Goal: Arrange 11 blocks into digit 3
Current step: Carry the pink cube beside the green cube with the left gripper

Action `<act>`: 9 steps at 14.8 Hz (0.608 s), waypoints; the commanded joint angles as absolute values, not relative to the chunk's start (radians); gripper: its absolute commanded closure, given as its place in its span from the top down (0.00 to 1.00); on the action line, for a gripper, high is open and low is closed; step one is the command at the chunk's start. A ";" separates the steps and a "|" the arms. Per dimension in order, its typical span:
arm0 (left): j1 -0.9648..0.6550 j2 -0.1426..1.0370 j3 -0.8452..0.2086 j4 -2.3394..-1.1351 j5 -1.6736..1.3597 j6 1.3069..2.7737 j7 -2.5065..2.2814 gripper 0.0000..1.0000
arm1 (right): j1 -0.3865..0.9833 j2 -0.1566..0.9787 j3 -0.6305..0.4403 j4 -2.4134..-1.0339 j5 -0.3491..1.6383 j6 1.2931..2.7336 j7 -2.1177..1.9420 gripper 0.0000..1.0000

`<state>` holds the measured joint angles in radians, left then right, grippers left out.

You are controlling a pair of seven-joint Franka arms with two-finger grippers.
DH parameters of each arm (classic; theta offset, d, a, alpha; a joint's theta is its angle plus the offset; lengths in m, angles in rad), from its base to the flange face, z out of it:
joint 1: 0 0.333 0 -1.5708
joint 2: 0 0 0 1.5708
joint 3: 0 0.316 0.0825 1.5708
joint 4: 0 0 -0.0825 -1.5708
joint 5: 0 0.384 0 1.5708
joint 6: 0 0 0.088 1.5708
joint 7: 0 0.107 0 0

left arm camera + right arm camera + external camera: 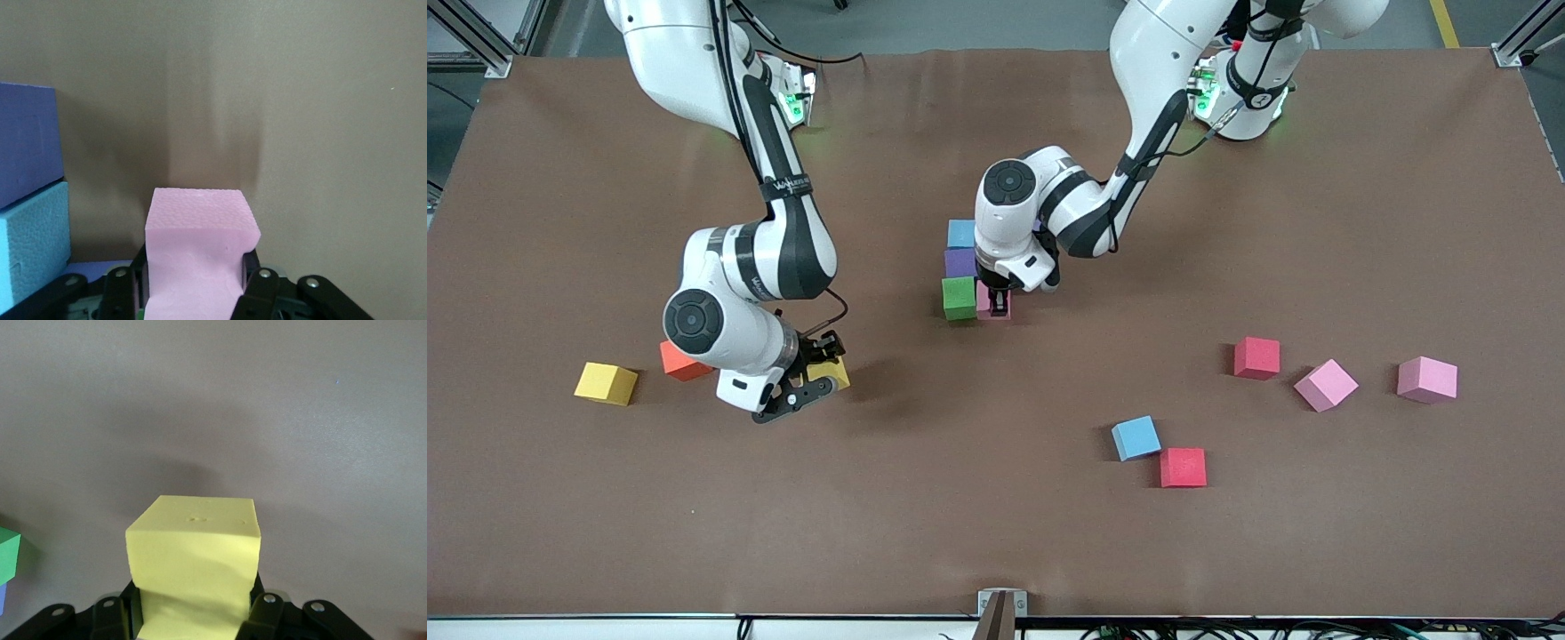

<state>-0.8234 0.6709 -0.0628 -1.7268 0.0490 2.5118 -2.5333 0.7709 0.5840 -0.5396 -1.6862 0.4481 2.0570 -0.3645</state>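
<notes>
A short column of blocks stands mid-table: light blue [961,233], purple [959,262], then green [959,298] nearest the front camera. My left gripper [996,302] [193,267] is shut on a bright pink block [1005,308] [197,227], held low right beside the green one. My right gripper [818,380] [193,600] is shut on a yellow block [836,373] [193,547], a little above the table near the orange block [679,363]. The left wrist view also shows a purple block [27,147] and a light blue block [33,240] close by.
Toward the right arm's end lies another yellow block [606,383]. Toward the left arm's end lie a red block [1256,357], two pale pink cubes [1326,385] [1427,380], a light blue block [1136,437] and a second red block [1183,467].
</notes>
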 commanded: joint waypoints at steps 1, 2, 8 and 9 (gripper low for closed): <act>-0.838 0.650 -0.054 -1.749 0.071 2.496 -2.560 0.08 | 0.788 0.577 -0.541 -1.684 0.449 2.049 -0.306 0.20; -0.845 0.652 -0.054 -1.749 0.071 2.496 -2.566 0.08 | 0.802 0.577 -0.541 -1.686 0.449 2.049 -0.278 0.20; -0.847 0.647 -0.052 -1.755 0.071 2.467 -2.569 0.08 | 0.859 0.584 -0.538 -1.684 0.457 2.052 -0.180 0.20; -0.847 0.644 -0.052 -1.755 0.071 2.467 -2.569 0.08 | 0.871 0.589 -0.538 -1.684 0.457 2.057 -0.155 0.20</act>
<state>-0.8347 0.6672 -0.0626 -1.7293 0.0526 2.4961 -2.5430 0.8479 0.5847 -0.5348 -1.6859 0.4485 2.0570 -0.2048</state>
